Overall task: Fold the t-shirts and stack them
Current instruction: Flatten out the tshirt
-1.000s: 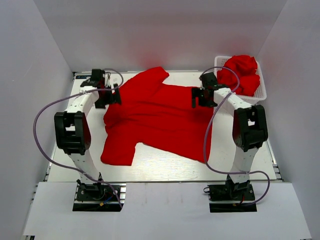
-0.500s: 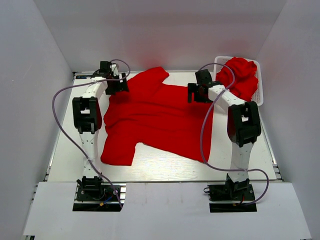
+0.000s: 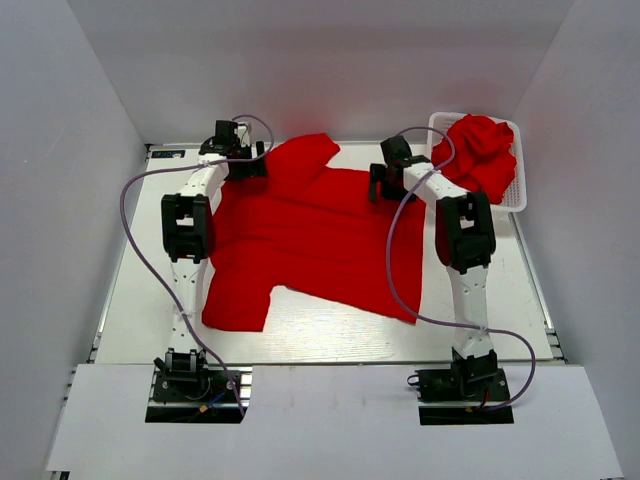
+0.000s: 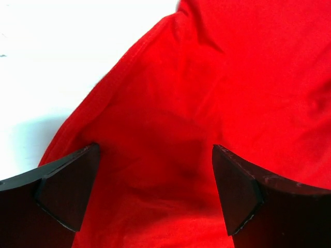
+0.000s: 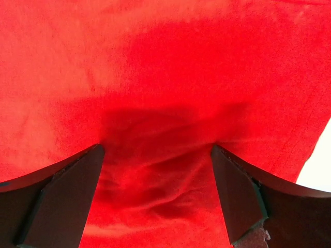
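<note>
A red shirt (image 3: 320,240) lies spread flat on the white table (image 3: 330,330), and everything else is placed from it. One sleeve points to the far side and the other lies at its near left corner. The body runs to the right and ends in a slanted edge.

The left gripper (image 3: 243,163) hangs over the shirt's far left edge, just beside the far sleeve. In the left wrist view this gripper (image 4: 155,191) has its fingers (image 4: 67,191) spread wide, with nothing pinched between them. Below the gap is red cloth. The shirt's stitched edge runs diagonally above and left of the fingers, with bare table beyond it. Whether the tips touch the cloth cannot be told.

The right gripper (image 3: 384,183) hangs over the shirt's far right part, across from the left one. In the right wrist view it (image 5: 155,191) is also spread wide and holds nothing. Its fingers (image 5: 238,196) frame a shadowed patch of shirt that is puckered into small wrinkles between the tips. A sliver of table shows at the shirt's right edge.

Past the shirt's far right corner stands a white lattice basket (image 3: 521,192). A heap (image 3: 480,148) of more red shirts fills it and rises above its rim. The right arm crosses just in front of it.
</note>
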### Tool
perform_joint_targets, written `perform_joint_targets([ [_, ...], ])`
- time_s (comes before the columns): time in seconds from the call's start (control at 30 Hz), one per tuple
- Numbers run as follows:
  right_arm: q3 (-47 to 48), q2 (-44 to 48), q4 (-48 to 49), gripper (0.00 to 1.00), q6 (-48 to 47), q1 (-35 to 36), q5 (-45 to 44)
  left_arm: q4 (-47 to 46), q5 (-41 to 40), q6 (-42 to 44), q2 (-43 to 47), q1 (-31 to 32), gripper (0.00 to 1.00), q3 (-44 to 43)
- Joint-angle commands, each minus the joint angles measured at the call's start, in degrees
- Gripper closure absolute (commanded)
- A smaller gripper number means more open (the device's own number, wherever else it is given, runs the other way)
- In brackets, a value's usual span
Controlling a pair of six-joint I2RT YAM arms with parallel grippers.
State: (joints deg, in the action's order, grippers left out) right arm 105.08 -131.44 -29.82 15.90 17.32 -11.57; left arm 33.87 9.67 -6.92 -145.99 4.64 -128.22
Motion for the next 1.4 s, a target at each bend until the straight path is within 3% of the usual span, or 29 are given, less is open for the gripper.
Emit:
perform_joint_targets([
  [0.0,5.8,-5.6,-2.8,0.1,0.2,-0.4,2.5,7.0,-7.8,-4.0,-3.7,-1.9,0.0,1.4],
  [0.13,15.6,-10.8,-2.3,0.1,-2.4,-0.9,6.5,6.3,-13.7,-9.6,-1.7,-4.6,0.0,7.7],
  [0.3,19.5,-16.7,1.3,0.1,-3.7,-1.6,11.0,6.3,-15.1,-13.4,-1.0,-6.0,0.0,7.7],
  [0.43,20.5,-17.6,5.7,0.1,-3.9,-2.4,13.6,2.7,-10.7,-14.7,-1.0,-6.0,0.0,7.7],
  [0.67,22.5,-14.1,7.6,0.1,-8.4,-2.9,12.9,-1.5,-1.6,-13.4,-2.8,-6.0,0.0,-3.3],
  [0.8,18.2,-8.0,7.8,0.1,-12.7,-2.4,12.8,-1.5,-1.7,-11.1,5.2,-6.0,0.0,-0.2],
  [0.97,9.9,5.0,5.8,0.1,-14.3,-1.1,12.0,3.9,-7.4,-8.2,21.1,-4.9,0.0,11.4],
  [1.03,2.0,12.0,5.7,0.1,-14.0,-0.2,10.2,6.8,-12.0,-11.1,29.6,-4.9,0.0,20.2],
  [1.07,-0.3,13.6,5.9,0.1,-12.7,0.3,9.4,9.3,-14.6,-16.8,32.6,-4.9,0.0,24.1],
  [1.2,-17.7,25.6,9.8,0.1,-9.5,2.5,7.8,9.4,-11.5,-24.4,47.6,-4.4,0.0,51.2],
  [1.33,-33.7,36.4,12.8,0.1,-3.5,4.0,5.6,13.6,-11.5,-30.0,61.3,-3.8,0.0,67.3],
  [1.37,-35.3,37.4,13.1,0.1,-2.7,4.2,5.2,14.5,-11.5,-30.6,61.4,-3.8,0.0,69.8],
])
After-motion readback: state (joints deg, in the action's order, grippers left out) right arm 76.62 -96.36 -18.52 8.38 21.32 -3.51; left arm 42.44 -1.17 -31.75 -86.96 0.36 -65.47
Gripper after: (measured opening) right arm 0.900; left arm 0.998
